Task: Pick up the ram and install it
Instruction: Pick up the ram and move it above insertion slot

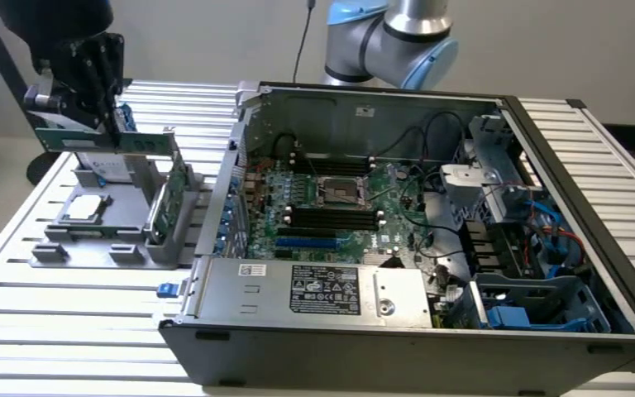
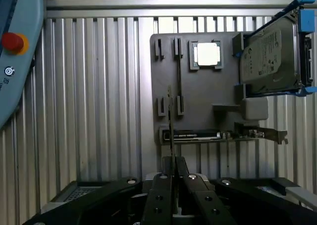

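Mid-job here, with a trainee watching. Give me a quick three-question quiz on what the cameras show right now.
1. True or false: the tool is shut on the ram.
2. Where is the ram? A) seated in a motherboard slot B) held up over the gray holder C) lying flat on the table
3. Which green part stands upright in the holder?

Key: 1 true; 2 B; 3 the broad circuit card.
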Controlling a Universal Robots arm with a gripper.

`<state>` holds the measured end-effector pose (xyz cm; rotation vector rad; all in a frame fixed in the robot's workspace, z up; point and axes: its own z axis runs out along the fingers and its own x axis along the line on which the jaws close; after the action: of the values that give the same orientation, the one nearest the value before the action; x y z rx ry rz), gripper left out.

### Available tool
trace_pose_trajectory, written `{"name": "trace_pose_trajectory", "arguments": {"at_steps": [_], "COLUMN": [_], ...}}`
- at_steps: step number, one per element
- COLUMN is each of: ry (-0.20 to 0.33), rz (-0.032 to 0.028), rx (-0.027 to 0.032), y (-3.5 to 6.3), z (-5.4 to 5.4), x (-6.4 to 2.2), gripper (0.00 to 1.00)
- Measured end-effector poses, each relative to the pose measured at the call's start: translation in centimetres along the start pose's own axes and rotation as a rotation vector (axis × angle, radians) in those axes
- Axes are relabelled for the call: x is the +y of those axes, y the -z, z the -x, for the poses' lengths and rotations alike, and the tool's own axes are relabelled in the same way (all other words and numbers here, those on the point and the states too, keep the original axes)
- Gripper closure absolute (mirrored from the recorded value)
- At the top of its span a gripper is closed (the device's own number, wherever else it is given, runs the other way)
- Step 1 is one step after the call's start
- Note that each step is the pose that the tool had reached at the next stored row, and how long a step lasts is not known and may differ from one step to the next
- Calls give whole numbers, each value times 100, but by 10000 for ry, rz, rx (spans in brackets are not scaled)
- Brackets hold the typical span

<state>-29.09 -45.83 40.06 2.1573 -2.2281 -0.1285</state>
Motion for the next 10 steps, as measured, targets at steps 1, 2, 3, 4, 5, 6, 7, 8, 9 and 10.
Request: {"name": "trace_pose_trajectory", "arguments": {"at_steps": [1, 2, 3, 4, 5, 6, 7, 8, 9, 10], "ry": [5, 10, 14, 17, 20, 23, 27, 31, 35, 38], "rz": [0, 0, 0, 0, 0, 0, 0, 1, 0, 1], "rx": [0, 0, 0, 1, 1, 2, 1, 3, 2, 3], "y": [18, 32, 44, 55, 65, 75, 84, 93, 102, 111], "z": [2, 4, 6, 7, 9, 11, 12, 14, 16, 17], "x": [-45, -88, -132, -175, -220, -263, -308, -352, -397, -445], "gripper": [86, 86, 86, 86, 86, 86, 86, 86, 86, 86]}}
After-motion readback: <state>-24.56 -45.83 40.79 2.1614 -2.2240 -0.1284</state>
